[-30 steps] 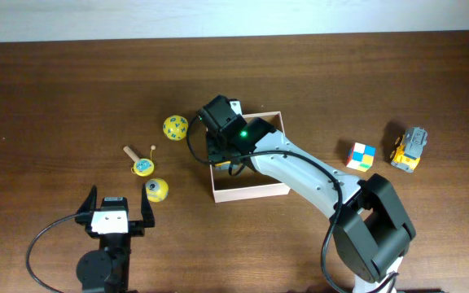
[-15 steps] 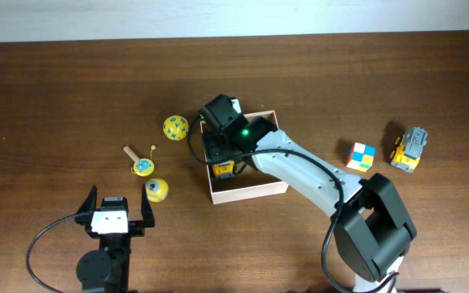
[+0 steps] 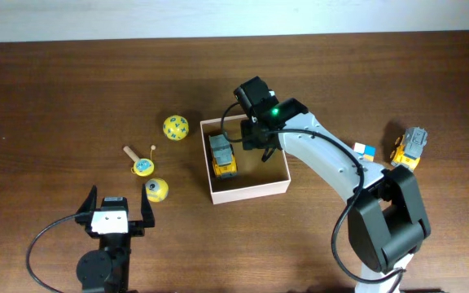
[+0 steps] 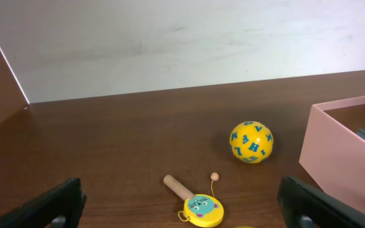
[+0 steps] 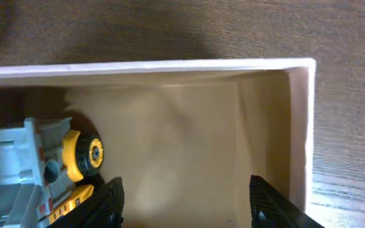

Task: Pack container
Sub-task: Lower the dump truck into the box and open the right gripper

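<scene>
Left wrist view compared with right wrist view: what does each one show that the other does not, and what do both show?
Only the left wrist view shows the yellow ball with blue letters and the small yellow drum toy with a wooden handle. Both lie on the table beside the container, with a pale wall behind. The right wrist view shows more of the container's tan inside, where a grey and yellow toy truck lies at the left of the picture. Both show the container's pale wall, part of the toy truck and the dark wooden table.

The right arm (image 3: 324, 159) is showing white shells between black joints, a green light (image 3: 273, 113) glowing near the container (image 3: 251, 192), and a black cable (image 3: 32, 248) is looping from the black-and-white left pincer (image 3: 117, 198).
</scene>
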`<act>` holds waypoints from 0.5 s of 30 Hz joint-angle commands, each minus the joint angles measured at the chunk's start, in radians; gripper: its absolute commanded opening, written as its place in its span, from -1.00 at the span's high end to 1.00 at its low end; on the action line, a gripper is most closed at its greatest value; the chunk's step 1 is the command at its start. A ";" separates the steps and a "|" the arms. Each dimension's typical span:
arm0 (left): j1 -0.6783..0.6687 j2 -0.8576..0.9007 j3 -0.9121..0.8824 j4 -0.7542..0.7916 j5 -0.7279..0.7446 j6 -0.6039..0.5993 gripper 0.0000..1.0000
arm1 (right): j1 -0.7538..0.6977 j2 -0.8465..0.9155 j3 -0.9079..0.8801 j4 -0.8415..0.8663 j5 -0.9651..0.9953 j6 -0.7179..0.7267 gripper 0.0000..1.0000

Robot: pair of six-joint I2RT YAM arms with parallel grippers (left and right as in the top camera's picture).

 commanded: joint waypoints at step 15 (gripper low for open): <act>-0.004 -0.003 -0.008 0.000 0.010 0.016 -0.98 | 0.053 0.022 -0.042 0.021 -0.053 -0.018 0.04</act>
